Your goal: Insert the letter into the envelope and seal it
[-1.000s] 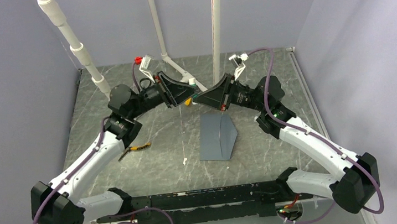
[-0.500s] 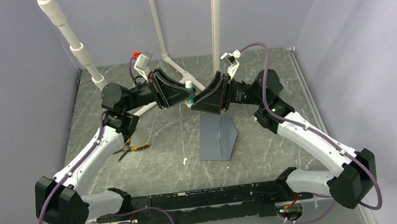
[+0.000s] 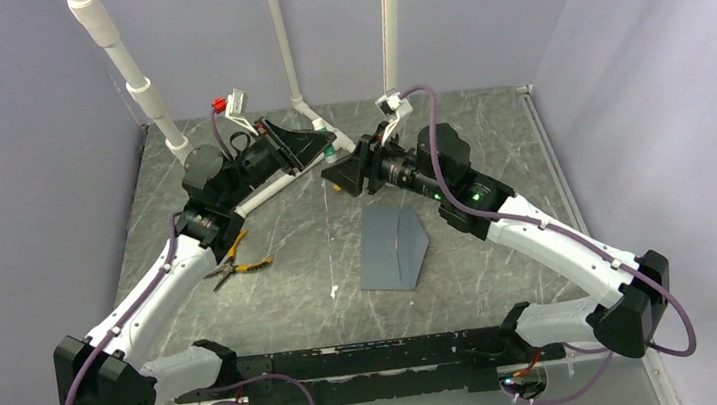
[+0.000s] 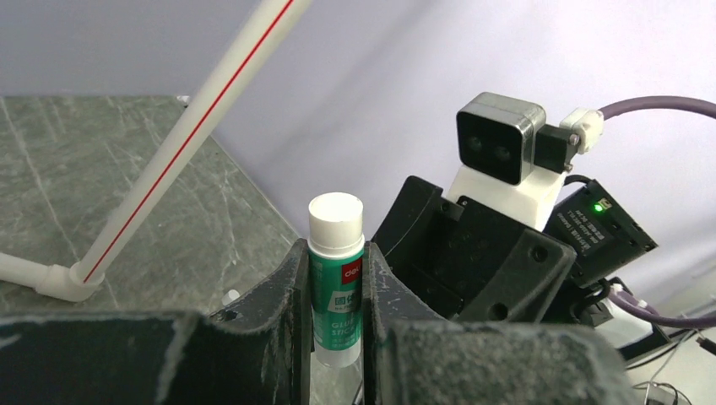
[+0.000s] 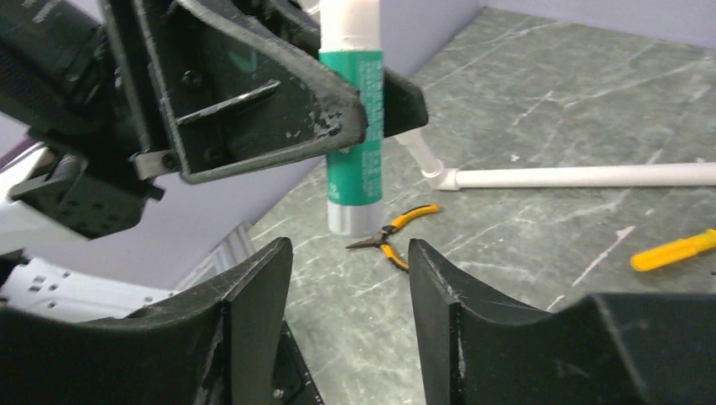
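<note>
The blue-grey envelope lies on the table in the middle, its right part arched up. The letter is not in view. My left gripper is raised at the back and shut on a green glue stick with a white cap, held upright. The stick also shows in the right wrist view. My right gripper is open and empty, just right of and below the left gripper. Its fingers sit under the bottom end of the stick without touching it.
Yellow-handled pliers lie on the table left of the envelope and also show in the right wrist view. A yellow handle lies near the back. White pipes cross the back left of the table. Walls close in on three sides.
Both wrists have swung toward the back left. The left gripper has carried the glue stick further back. The right gripper has followed it leftward.
</note>
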Robot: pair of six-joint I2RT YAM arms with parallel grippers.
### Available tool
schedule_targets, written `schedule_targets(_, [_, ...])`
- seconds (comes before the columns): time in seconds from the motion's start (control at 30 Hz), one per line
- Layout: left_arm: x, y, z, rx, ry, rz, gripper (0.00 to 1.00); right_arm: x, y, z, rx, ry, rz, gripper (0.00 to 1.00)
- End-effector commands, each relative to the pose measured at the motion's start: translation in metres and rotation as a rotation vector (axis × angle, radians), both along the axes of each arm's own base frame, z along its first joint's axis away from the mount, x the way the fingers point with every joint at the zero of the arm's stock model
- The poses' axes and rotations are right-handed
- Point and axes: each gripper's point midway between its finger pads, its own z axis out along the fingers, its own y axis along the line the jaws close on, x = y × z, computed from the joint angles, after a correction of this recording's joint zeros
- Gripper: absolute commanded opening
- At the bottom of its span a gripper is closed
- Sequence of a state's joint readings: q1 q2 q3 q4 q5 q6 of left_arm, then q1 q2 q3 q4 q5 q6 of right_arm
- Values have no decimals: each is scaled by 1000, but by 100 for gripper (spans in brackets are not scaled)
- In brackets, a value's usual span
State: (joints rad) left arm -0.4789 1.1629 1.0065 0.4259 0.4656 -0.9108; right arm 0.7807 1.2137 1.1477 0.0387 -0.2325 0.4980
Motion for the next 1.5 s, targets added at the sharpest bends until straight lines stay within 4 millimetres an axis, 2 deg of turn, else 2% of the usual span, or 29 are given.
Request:
schedule_targets(0.0, [3, 5, 16, -20, -14, 38, 2, 22, -6, 27, -15, -81, -115, 46])
schedule_targets(0.07, [3, 5, 16, -21, -10, 35, 2, 22, -3, 30, -10, -83, -106, 36])
schedule_targets(0.23, [1, 2, 12, -35, -3, 11, 3, 18, 2, 38, 24, -85, -77, 30])
schedule_targets(0.37, [-1, 1, 12, -37, -16, -10, 2, 10, 4, 43, 48, -78, -34, 10])
schedule_targets(0.43, [-6, 1, 16, -40, -50, -41, 3, -2, 2, 51, 86, -93, 12, 3])
schedule_targets(0.5, [-15, 0, 21, -44, -107, -95, 2, -20, 0, 62, 142, -106, 124, 0])
schedule_targets(0.63, [-56, -14, 30, 6, -266, -361, 3, -70, -16, 75, 204, -158, 455, 0])
schedule_targets(0.77, [-89, -11, 37, 8, -423, -503, 2, -115, -33, 88, 241, -214, 671, 0])
schedule_targets(0.87, [-105, -8, 40, 25, -518, -546, 2, -151, -48, 100, 276, -321, 827, 0])
schedule_targets(0.97, [-114, -7, 39, 50, -582, -594, 3, -180, -64, 97, 303, -357, 946, 0])
schedule_targets(1.0, [-114, -7, 39, 56, -586, -601, 3, -184, -66, 95, 306, -355, 961, 0])
schedule_targets(1.03, [-113, -8, 40, 54, -583, -597, 2, -176, -64, 93, 298, -306, 940, 0])
schedule_targets(1.1, [-104, -10, 43, 42, -550, -561, 2, -140, -48, 84, 238, -170, 795, 0])
schedule_targets(1.13, [-96, -11, 46, 22, -515, -516, 2, -120, -42, 78, 166, -255, 661, 13])
schedule_targets(1.17, [-87, -12, 48, 7, -474, -467, 2, -102, -38, 71, 96, -263, 519, 37])
schedule_targets(1.2, [-78, -12, 49, -9, -436, -413, 3, -88, -36, 64, 36, -281, 394, 54])
schedule_targets(1.23, [-68, -12, 49, -21, -393, -358, 3, -70, -38, 57, -15, -300, 265, 66])
schedule_targets(1.27, [-59, -12, 48, -31, -350, -310, 3, -63, -40, 53, -41, -318, 213, 73])
schedule_targets(1.3, [-50, -10, 47, -43, -310, -264, 2, -49, -44, 47, -69, -328, 138, 77])
schedule_targets(1.37, [-37, -7, 44, -66, -235, -194, 2, -35, -51, 41, -108, -382, 55, 78])
schedule_targets(1.47, [-32, -3, 45, -97, -179, -155, 2, -26, -55, 42, -146, -464, -16, 76])
